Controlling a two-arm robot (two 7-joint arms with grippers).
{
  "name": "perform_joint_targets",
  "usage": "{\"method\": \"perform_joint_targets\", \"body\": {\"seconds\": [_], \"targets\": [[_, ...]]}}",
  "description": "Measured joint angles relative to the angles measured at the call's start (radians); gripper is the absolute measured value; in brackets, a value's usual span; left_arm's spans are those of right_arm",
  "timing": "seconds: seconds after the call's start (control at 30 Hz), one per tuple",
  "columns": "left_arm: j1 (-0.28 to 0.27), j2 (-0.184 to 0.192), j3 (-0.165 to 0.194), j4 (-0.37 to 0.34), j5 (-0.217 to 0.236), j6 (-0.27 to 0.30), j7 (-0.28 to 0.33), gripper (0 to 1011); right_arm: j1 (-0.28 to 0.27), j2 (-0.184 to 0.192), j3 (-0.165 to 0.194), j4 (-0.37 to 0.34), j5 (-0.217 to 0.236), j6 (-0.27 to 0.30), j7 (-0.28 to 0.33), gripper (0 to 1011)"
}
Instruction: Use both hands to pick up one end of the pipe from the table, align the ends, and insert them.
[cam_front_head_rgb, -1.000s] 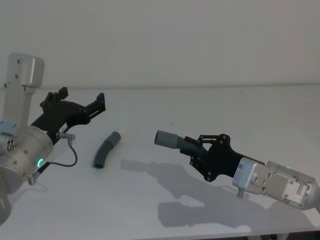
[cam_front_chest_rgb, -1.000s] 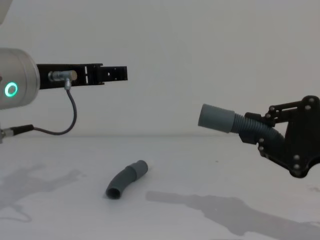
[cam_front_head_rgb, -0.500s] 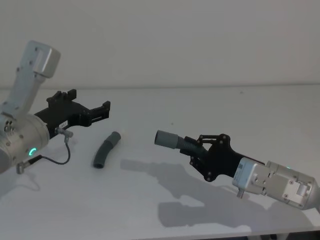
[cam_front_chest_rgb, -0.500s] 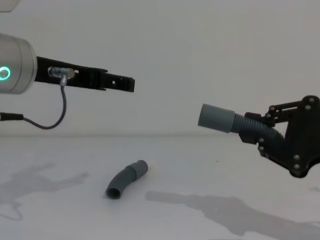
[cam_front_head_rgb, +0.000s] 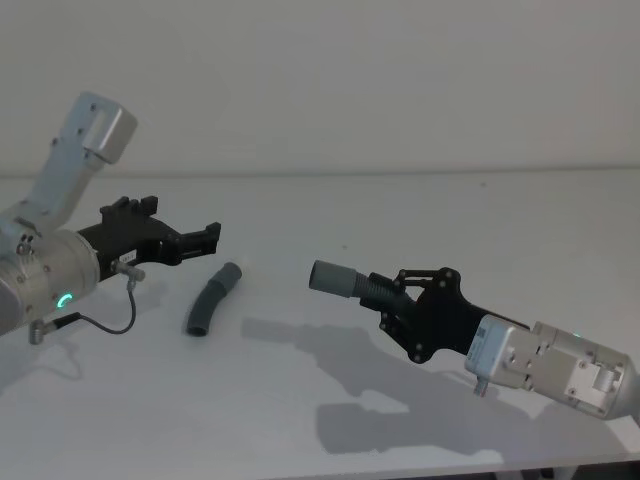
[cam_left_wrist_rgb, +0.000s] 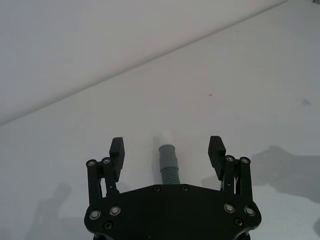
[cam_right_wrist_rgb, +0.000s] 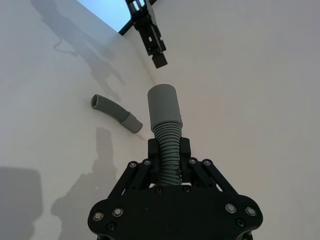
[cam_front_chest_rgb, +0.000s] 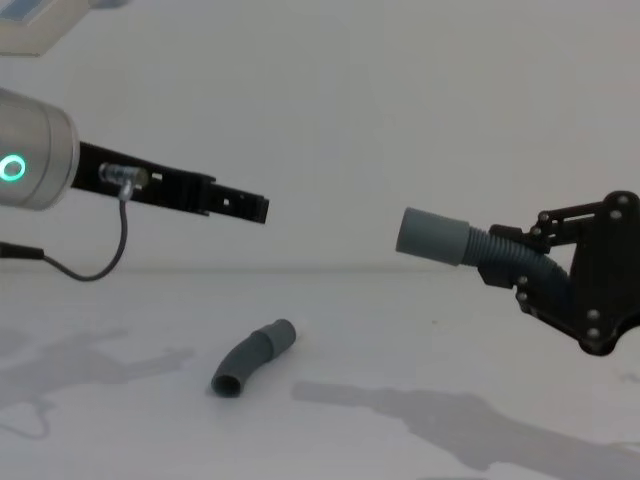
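left gripper (cam_front_head_rgb: 208, 240): up off the bench (cam_front_head_rgb: 520, 215) at 9 o'clock in the head view, nose tipped a touch downward in the chest view, jaws spread wide.
left arm (cam_front_chest_rgb: 35, 165): silver barrel, green ring (cam_front_chest_rgb: 12, 168) glowing, a thin cable (cam_front_chest_rgb: 123, 225) looping under it.
lying pipe piece (cam_front_head_rgb: 208, 302): flat on the bench, at 6 o'clock from the left gripper's tips in the head view and apart from them. It is curved, with its smooth cuff end at 1 o'clock and its open ribbed end at 7 o'clock.
faint pale patch of light: there it is in the left wrist view, on the bench beyond that cuff end, framed between the 2 open jaws and beyond them.
right gripper (cam_front_head_rgb: 388, 296): reaches in from 4 o'clock in the head view, jaws clamped narrow on the ribbed stretch of the held pipe piece (cam_front_chest_rgb: 470, 243).
wide cuff (cam_front_head_rgb: 334, 278): smooth and grey, sticking out past the jaws and aimed at 9 o'clock, open mouth toward the robot's left. It is carried clear of the bench, with its shadow lying beneath.
gap: the 2 pieces are well apart. The lying pipe piece sits at 9 o'clock from the wide cuff in the head view, and at 8 o'clock and lower in the chest view.
bench: plain white, shadows of both arms across it.
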Motion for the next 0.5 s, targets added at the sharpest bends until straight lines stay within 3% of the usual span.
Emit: {"method": "perform_joint_targets", "body": {"seconds": [0.5], "targets": [[-0.006, -0.035, 0.027, 0.076, 0.016, -0.018, -0.019, 1001, 0.000, 0.000, 0.000, 0.000, 0.000, 0.000, 0.000, 203]]}}
